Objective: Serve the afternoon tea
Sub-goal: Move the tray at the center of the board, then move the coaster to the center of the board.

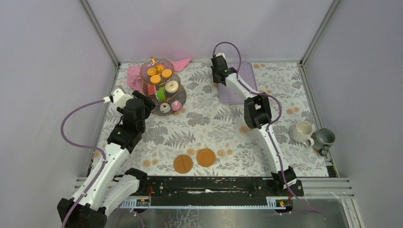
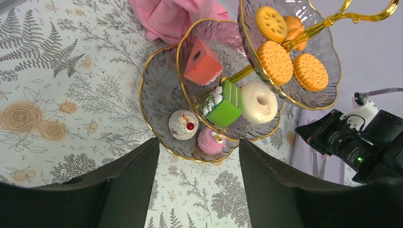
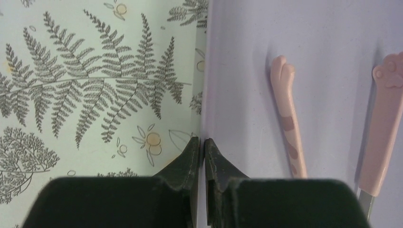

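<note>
- The left claw (image 2: 197, 156) hangs with jaws well apart, holding nothing, just short of the stand (image 2: 157, 95), which sits loaded with pastries (image 2: 224, 102) in the counter's far-left corner.
- The right claw (image 3: 201, 147) is shut at the edge of the lilac tray (image 3: 309, 38).
- The cream mug (image 1: 301, 131) and grey-green mug (image 1: 324, 139) wait by the right edge; serving looks barely begun.

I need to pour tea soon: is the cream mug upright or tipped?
Upright: the cream mug stands with its open mouth facing up, beside the grey-green mug.
</note>
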Robot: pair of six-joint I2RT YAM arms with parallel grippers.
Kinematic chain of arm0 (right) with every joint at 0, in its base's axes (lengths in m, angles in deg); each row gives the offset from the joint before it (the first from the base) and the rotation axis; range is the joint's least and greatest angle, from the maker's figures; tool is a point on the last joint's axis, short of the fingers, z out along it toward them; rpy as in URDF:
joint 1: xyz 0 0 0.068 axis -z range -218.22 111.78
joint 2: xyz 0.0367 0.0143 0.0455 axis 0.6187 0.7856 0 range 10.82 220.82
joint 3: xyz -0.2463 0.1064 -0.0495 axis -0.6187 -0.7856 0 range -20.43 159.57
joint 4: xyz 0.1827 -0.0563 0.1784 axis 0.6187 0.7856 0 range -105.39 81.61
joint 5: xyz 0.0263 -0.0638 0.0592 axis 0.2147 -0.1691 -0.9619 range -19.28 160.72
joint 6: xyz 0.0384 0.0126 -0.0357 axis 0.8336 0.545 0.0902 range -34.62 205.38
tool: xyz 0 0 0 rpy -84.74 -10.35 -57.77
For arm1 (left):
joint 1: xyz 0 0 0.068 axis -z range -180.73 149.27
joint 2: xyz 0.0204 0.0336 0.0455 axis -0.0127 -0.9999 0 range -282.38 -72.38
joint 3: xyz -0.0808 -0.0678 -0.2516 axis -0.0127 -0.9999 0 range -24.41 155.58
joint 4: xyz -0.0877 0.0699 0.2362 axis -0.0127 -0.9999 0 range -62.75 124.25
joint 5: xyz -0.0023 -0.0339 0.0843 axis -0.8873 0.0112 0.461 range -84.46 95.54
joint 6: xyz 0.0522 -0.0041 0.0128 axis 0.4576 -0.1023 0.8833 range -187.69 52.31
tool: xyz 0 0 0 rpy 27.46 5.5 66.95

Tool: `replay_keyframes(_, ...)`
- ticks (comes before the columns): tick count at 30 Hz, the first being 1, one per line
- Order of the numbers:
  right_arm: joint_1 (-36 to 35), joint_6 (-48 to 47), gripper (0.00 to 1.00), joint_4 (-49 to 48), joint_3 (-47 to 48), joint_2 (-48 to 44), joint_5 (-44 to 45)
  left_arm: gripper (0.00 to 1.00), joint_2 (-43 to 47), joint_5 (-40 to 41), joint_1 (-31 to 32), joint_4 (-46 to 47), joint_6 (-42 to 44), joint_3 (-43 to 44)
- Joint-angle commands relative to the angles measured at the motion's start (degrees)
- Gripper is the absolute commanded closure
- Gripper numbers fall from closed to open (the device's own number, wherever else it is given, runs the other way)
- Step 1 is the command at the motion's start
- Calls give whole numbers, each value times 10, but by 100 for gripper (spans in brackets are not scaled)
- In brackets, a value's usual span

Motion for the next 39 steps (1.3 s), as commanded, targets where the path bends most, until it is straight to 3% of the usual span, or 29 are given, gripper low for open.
replay_keyframes(1,8,-7,83,-4,35,12,-12,31,-4,-2,-5,43,4,-7)
replay_keyframes(4,7,-11,61,-64,-48,-49,-8,30,0,-1,-5,42,10,-6)
replay_keyframes(6,7,-12,52,-114,-133,-106,-4,30,5,5,-5,39,12,-5)
replay_keyframes(15,-14,-24,48,-143,-257,-251,24,29,20,4,-5,12,25,15)
replay_keyframes(21,-75,-12,48,-154,-422,-410,76,30,31,-9,-5,-4,37,23)
replay_keyframes(24,-124,14,51,-150,-523,-490,104,30,32,-19,-5,-18,33,21)
replay_keyframes(29,-227,95,67,-149,-684,-620,128,32,59,-47,-5,-20,22,-5)
replay_keyframes(33,-301,175,80,-199,-816,-718,109,34,75,-71,-4,-26,16,-13)
replay_keyframes(39,-394,298,89,-290,-990,-821,78,37,85,-87,-2,-32,16,-17)
